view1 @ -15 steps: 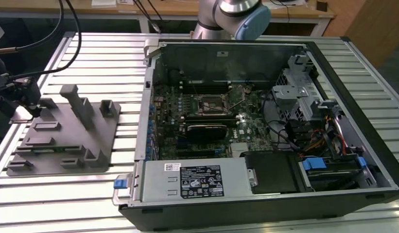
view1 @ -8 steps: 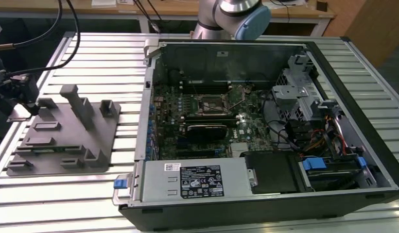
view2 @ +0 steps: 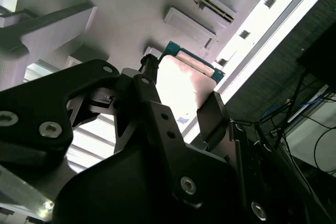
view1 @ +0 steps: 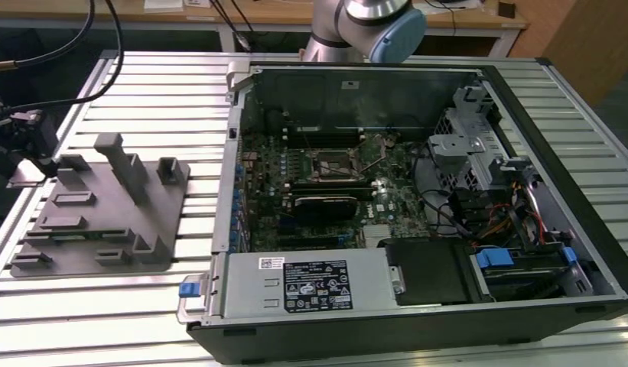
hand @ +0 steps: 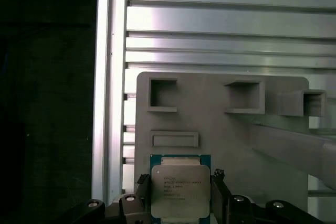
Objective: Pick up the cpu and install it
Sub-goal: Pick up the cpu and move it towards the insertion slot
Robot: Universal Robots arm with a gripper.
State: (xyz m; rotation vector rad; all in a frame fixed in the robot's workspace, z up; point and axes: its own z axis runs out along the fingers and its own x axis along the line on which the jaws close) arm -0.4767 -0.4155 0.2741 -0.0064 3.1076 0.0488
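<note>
Fingers (hand: 218, 188): black, closest thing to the lens in both wrist views; one sits on each side of the cpu (hand: 180, 192), tight against its edges
Gripper (hand: 180, 182): clenched on the cpu, so it's grasping it
Cpu: shiny silver lid facing the first wrist view, green board edge peeking out around it; it's over one end of the grey fixture plate (hand: 226, 124); can't tell if it's sitting on the plate or hanging just above it
Fixture plate: rectangular pockets and raised posts all over; lies on the slotted aluminium table (view1: 140, 92), on the exterior view's left of the PC case (view1: 558, 229)
PC case: black, lying on its side with the panel off; motherboard (view1: 293, 176) exposed
Socket (view1: 334, 162): square, metal-framed, mid-board; well apart from the fixture plate and the cpu
</note>
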